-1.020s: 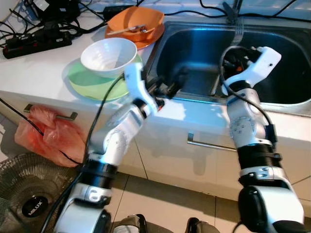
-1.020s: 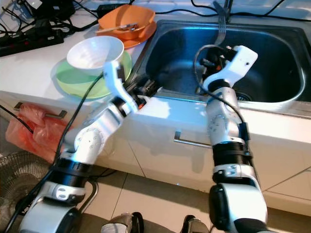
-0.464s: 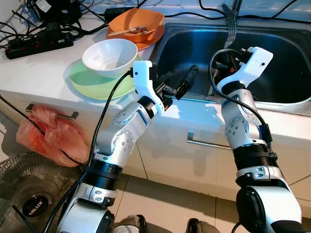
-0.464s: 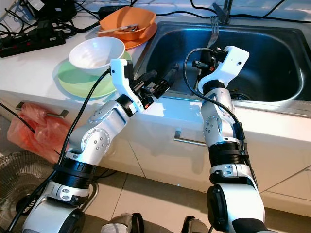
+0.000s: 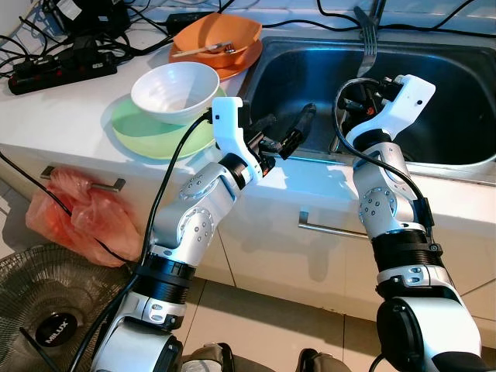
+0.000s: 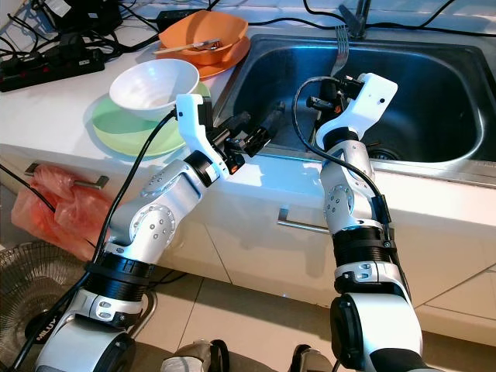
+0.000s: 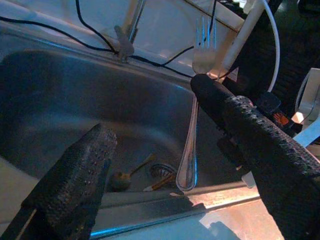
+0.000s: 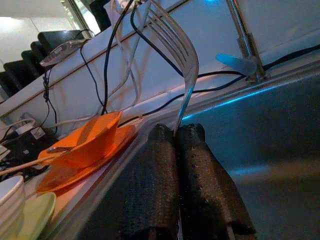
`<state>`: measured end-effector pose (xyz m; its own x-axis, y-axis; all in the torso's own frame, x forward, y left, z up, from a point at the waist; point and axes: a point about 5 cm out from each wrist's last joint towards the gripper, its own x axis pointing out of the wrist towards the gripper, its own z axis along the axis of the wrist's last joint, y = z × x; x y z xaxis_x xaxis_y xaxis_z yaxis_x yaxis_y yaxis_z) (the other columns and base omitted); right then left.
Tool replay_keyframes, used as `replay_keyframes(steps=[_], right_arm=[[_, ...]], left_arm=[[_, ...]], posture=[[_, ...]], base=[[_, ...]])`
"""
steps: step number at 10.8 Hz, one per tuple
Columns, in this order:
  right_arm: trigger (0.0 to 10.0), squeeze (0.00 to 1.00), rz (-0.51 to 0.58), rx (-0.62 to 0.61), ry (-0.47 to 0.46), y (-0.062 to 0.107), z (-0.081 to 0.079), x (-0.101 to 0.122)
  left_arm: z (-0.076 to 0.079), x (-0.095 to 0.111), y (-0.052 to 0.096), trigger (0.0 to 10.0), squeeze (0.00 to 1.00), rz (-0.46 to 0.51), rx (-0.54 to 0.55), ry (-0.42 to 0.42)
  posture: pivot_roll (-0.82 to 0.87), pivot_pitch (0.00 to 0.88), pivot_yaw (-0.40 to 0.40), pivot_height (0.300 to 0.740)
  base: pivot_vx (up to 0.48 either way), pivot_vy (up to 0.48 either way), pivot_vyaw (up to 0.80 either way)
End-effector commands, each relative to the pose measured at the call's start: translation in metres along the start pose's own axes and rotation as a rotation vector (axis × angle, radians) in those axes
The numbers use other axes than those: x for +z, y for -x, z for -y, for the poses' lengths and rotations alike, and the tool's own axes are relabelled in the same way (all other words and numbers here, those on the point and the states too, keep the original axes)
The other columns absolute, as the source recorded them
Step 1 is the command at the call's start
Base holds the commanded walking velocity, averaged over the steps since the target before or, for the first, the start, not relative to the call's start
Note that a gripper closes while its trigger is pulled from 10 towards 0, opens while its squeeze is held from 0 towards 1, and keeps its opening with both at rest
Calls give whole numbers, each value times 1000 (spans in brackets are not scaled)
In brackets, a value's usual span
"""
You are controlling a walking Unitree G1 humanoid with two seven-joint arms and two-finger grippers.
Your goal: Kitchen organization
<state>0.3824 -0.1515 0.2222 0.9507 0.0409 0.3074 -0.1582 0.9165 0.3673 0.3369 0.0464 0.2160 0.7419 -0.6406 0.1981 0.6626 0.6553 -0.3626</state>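
Here the fork (image 8: 176, 50) stands nearly upright over the sink (image 5: 457, 85), tines up, its handle pinched between the pressed-together fingers of the right gripper (image 8: 177, 131). The left gripper (image 5: 285, 133) hovers just to its left at the sink's near rim, fingers (image 7: 75, 170) spread wide, the fork's handle showing in the gap between them but not touching either one. This looks like a hand-over or a steadying grasp, though I cannot tell which.

To do it well, the left gripper should come in square to the handle, low on the shaft and clear of the right fingers, and close only once the handle sits midway between its pads. The steel is thin and slick, so a skewed pinch could twist it out; the right gripper ought to hold until the left has a firm grasp.

Down in the sink, near the drain, lie a spoon (image 7: 131, 172) and another small utensil, too dim to name. On the white surface to the left sit a white bowl (image 5: 174, 89) on a green plate (image 5: 147, 133), and farther back an orange bowl (image 5: 221, 35) on an orange plate, with cables and a power strip (image 5: 58, 68) beyond. A red bag (image 5: 74, 213) hangs from the cabinet handle below.
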Motion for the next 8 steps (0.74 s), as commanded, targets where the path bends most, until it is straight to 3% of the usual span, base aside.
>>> replay_keyframes(steps=[1, 2, 4, 7, 8], right_arm=[[0, 0, 11, 8, 32, -1, -1, -2], [0, 0, 53, -11, 397, -5, 19, 11], [0, 0, 62, -12, 534, -8, 28, 19], [0, 0, 60, -11, 533, -8, 28, 19], [9686, 757, -45, -5, 558, -8, 35, 7]], left_arm=[[2, 4, 2, 10000, 1000, 22, -8, -46], [-16, 5, 8, 10000, 0, 17, 115, -172], [-24, 5, 11, 10000, 0, 10, 168, -221], [-25, 5, 12, 10000, 0, 9, 170, -221], [-26, 4, 13, 10000, 0, 0, 177, -226]], posture=[[56, 118, 111, 740], [75, 110, 117, 740], [80, 112, 112, 740], [81, 112, 112, 740], [87, 119, 112, 740]], base=[[0, 0, 0], [0, 0, 0], [0, 0, 0], [0, 0, 0], [0, 0, 0]])
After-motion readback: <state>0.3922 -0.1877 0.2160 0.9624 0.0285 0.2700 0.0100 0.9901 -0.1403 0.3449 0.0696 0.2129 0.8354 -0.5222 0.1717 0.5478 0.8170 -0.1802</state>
